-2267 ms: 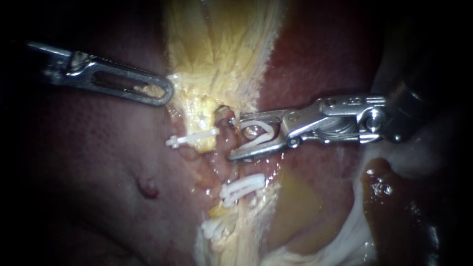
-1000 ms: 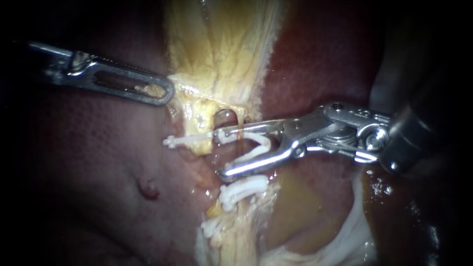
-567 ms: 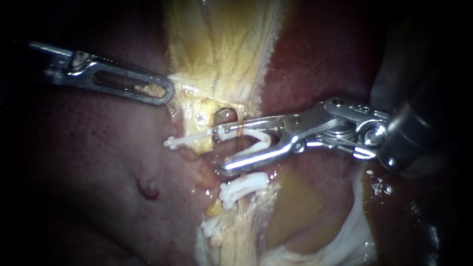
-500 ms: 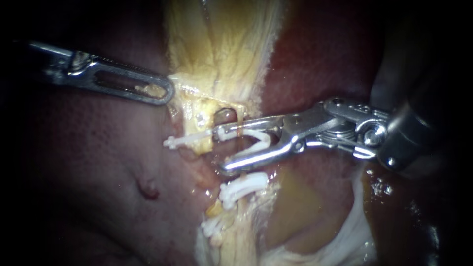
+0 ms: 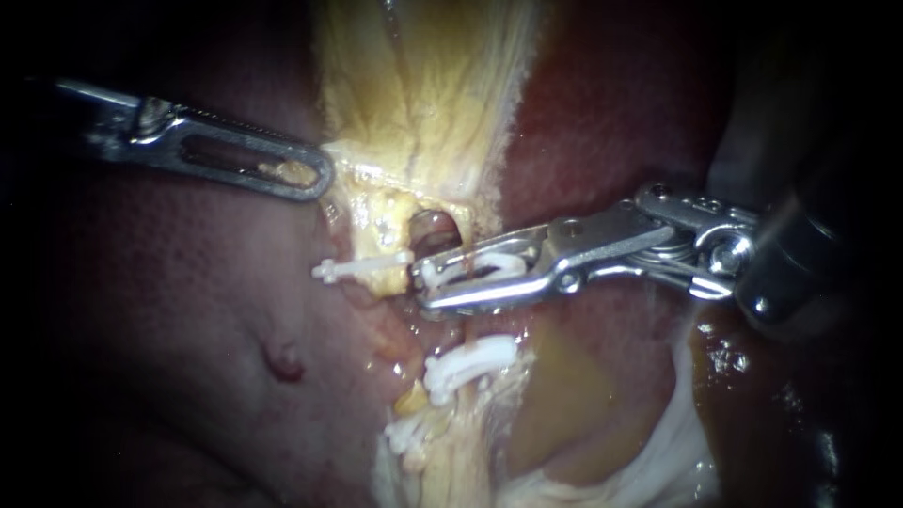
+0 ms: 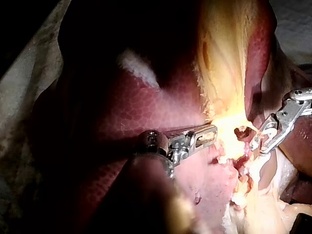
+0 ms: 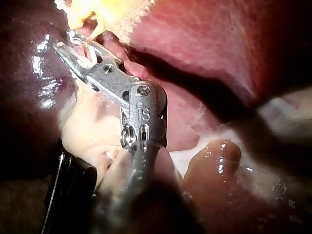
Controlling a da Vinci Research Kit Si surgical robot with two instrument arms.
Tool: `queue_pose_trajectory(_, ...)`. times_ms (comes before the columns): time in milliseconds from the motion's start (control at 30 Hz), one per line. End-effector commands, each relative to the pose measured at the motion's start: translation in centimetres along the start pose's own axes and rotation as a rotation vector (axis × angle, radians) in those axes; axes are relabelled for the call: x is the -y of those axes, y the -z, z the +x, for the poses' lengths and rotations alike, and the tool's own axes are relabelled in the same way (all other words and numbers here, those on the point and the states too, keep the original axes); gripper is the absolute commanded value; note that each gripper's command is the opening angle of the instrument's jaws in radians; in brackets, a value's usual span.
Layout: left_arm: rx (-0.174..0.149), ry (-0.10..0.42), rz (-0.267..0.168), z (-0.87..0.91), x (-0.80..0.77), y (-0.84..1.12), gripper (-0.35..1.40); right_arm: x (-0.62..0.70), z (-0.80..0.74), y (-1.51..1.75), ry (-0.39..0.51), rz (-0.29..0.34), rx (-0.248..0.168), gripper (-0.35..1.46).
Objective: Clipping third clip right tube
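Note:
My right instrument (image 5: 423, 282) comes in from the right, its jaws squeezed nearly together on a white clip (image 5: 467, 270). The clip sits across the thin right tube (image 5: 464, 331), just below a dark hole in the yellow tissue. The right wrist view shows the same jaws (image 7: 66, 43) pressed on the clip. Another white clip (image 5: 362, 266) lies on the left tube beside it. A lower clip (image 5: 467, 361) crosses the right tube. My left instrument (image 5: 318, 175) is shut on the edge of the yellow gallbladder tissue (image 5: 414, 103) and holds it taut.
Dark red liver (image 5: 188, 310) surrounds the field on both sides. One more white clip (image 5: 406, 435) sits low on the yellow strand. Brownish fluid (image 5: 743, 376) pools at the lower right. Pale white tissue (image 5: 658, 461) lies under my right instrument's shaft.
My right instrument's jaws have gone from wide open around the tube to nearly together, flattening the white clip onto it. My left instrument has not moved.

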Motion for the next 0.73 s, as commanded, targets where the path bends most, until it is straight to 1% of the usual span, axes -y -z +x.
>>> queue_pose_trajectory(33,0.000,0.000,-0.001,0.00,0.00,0.00,-0.35,0.00,0.00,0.01,0.000,0.000,0.000,-0.12)
queue_pose_trajectory(133,0.000,0.000,-0.001,0.00,0.00,0.00,-0.35,0.00,-0.01,0.04,-0.005,0.003,-0.002,-0.35)
queue_pose_trajectory(167,0.000,0.000,-0.001,0.00,0.00,0.00,-0.35,0.01,-0.03,0.06,-0.029,0.003,-0.001,-0.35)
queue_pose_trajectory(233,0.000,0.000,-0.001,0.00,0.00,0.00,-0.35,0.01,-0.04,0.08,-0.046,0.002,-0.003,-0.35)
queue_pose_trajectory(300,0.000,0.000,-0.001,0.00,0.00,0.00,-0.35,0.02,-0.05,0.09,-0.048,-0.003,0.015,-0.35)
queue_pose_trajectory(333,0.000,0.000,-0.001,0.00,0.00,0.00,-0.35,0.02,-0.06,0.09,-0.049,-0.010,0.032,-0.35)
queue_pose_trajectory(367,0.000,0.000,-0.001,0.00,0.00,0.00,-0.35,0.02,-0.06,0.08,-0.049,-0.011,0.035,-0.35)
queue_pose_trajectory(733,0.000,0.000,-0.001,0.00,-0.01,0.00,-0.35,-0.02,-0.08,0.11,-0.048,-0.007,0.036,-0.35)
